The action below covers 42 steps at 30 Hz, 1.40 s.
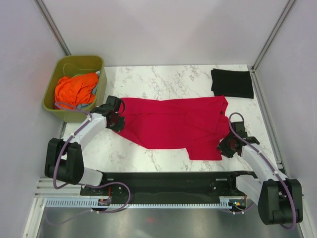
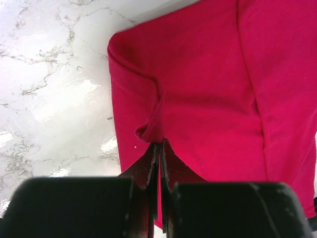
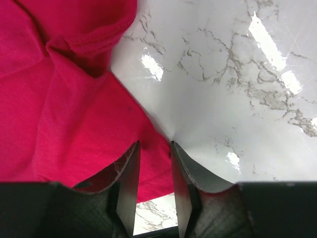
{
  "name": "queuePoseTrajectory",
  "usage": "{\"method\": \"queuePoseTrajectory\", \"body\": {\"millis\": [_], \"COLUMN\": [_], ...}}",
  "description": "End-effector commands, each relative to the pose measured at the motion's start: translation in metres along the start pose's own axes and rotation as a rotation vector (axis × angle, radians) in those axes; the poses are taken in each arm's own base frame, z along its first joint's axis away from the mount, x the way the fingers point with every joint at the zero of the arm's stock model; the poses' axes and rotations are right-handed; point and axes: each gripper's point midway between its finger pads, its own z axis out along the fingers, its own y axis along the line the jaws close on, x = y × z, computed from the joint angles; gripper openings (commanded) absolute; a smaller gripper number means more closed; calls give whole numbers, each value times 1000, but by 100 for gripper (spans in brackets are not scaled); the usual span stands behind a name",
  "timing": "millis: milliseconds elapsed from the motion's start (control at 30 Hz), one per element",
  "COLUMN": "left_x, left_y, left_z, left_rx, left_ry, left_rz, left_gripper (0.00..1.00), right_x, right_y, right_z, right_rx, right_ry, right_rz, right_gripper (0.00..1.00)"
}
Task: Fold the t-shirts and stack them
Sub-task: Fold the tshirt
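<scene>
Crimson red cloth short-sleeved t-shirt [image 1: 171, 121] lies spread on the white grey-veined marble tabletop [image 1: 163, 79], roughly mid-table, long axis left to right, with shallow wrinkles and one flap jutting toward the near edge at its right end. Left gripper [image 2: 158, 146] sits at the shirt's left edge. Its black fingers [image 2: 146, 166] are pressed together with a small ridge of the red fabric pinched between the tips, and the cloth puckers up into a fold just ahead of them. Right gripper [image 3: 154, 148] is at the shirt's near right corner. Its fingers [image 3: 130, 178] stand a narrow gap apart and straddle the hem, with red fabric on their left, bare marble on their right and the cloth edge running through the gap. No pinch on the fabric is visible there. A bunched fold of red cloth lies just beyond the right fingers. Black cloth t-shirt [image 1: 232, 83] rests as a flat, roughly rectangular piece at the far right corner of the tabletop, right next to the red one and touched by neither arm. Olive-green plastic tub [image 1: 51, 87] stands at the far left edge, beside the marble. It holds a crumpled orange cloth [image 1: 74, 89] with a bit of pale grey fabric showing under it.
</scene>
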Motion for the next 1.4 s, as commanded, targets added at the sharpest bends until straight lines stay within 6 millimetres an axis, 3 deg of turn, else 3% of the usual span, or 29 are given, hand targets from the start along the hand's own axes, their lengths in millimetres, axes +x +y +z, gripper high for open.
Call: {"method": "queuePoseTrajectory", "body": {"millis": [0, 67, 167, 200, 233, 333, 567, 633, 867, 1033, 1200, 1367], "left_x": [-13, -13, -9, -5, -4, -2, -15, -19, -24, -32, -35, -44], "left_y": [-15, -17, -20, -21, -21, -24, -29, -29, -33, -43, -38, -36], "left_z": [-13, -14, -16, -17, -17, -20, -24, -22, -10, -6, -2, -1], "left_rx": [44, 50, 57, 60, 62, 70, 65, 46, -30, -58, -131, -163], "left_ry": [-66, -70, -70, -66, -67, -76, -135, -156, -182, -211, -227, -274], "left_rz": [-52, -53, -47, -38, -34, -24, -40, -51, -82, -119, -142, -198], "left_gripper": [2, 2, 2, 2, 2, 2, 2, 2, 2, 2, 2, 2], "right_x": [8, 5, 3, 1, 1, -11, -79, -91, -120, -129, -138, -140], "right_y": [-16, -19, -19, -19, -19, -12, 41, 50, 82, 86, 95, 94], "right_z": [9, 11, 13, 12, 12, 6, -44, -47, -39, -29, -24, -7], "right_rx": [82, 117, 138, 140, 143, 132, 10, 2, -28, 4, 4, 45], "right_ry": [22, 20, 18, 12, 11, -29, -247, -278, -320, -318, -325, -286], "right_rz": [-2, -20, -41, -41, -46, -64, -117, -143, -177, -192, -204, -222], "right_gripper": [39, 34, 16, 2, 0, 0, 0, 0, 0, 0, 0, 0]}}
